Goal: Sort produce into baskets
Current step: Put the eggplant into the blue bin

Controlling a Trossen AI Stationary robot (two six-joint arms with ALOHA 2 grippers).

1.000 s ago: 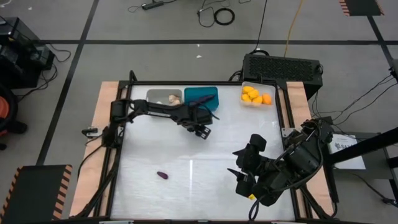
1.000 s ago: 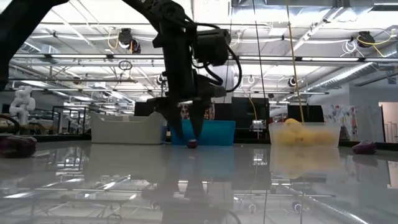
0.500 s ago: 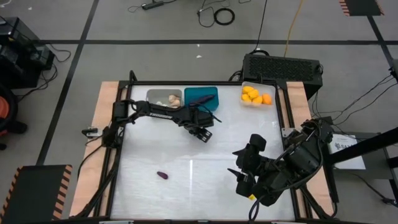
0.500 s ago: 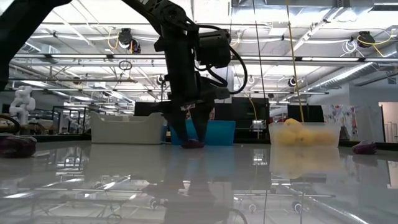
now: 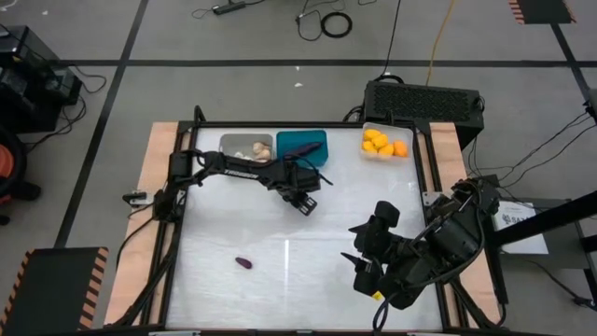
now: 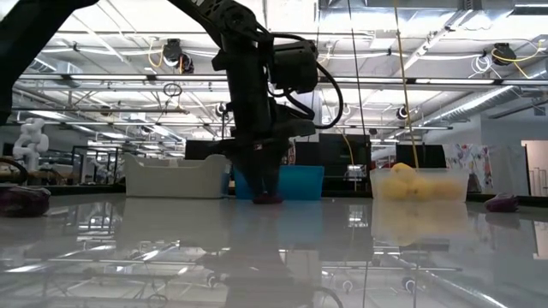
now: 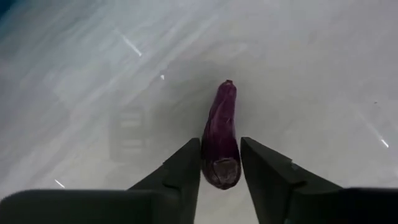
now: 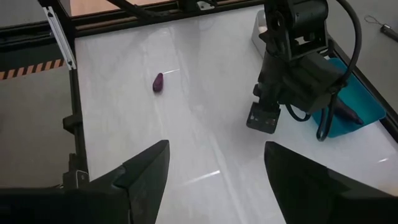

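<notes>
Your left arm reached across table's far half, forearm stretched toward centre, wrist bent down. Left gripper [image 5: 304, 200] sat low at surface, near teal tub, fingers [image 7: 180, 177] drawn in snug against both sides of purple vegetable [image 7: 221, 138] lying on table. Your right arm stayed folded at table's right near edge, wrist raised. Right gripper [image 5: 360, 266] pointed toward table's centre, fingers [image 8: 144, 174] spread wide, nothing between them.
</notes>
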